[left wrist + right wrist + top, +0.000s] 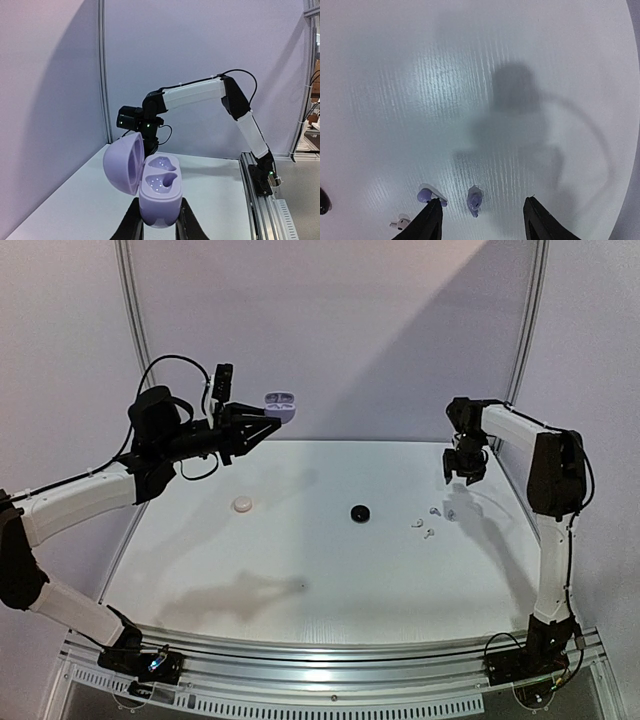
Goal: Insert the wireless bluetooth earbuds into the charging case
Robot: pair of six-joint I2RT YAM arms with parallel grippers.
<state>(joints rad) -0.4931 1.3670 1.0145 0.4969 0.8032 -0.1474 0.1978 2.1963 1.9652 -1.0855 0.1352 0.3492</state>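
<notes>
At 3 o'clock on the table (300,560) lie the earbuds (474,201), two lavender ones right under my right claw (482,220), jaws apart, empty. Left claw (159,220) clamps the open lavender case (160,195) aloft at 11 o'clock, wells bare. I'd drop straight, centre one bud between the jaws, pinch body not stem.

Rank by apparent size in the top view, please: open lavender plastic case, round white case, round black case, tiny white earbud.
1. Lavender case (held aloft, so unsure).
2. White case and black case, alike.
3. White earbud.
</notes>
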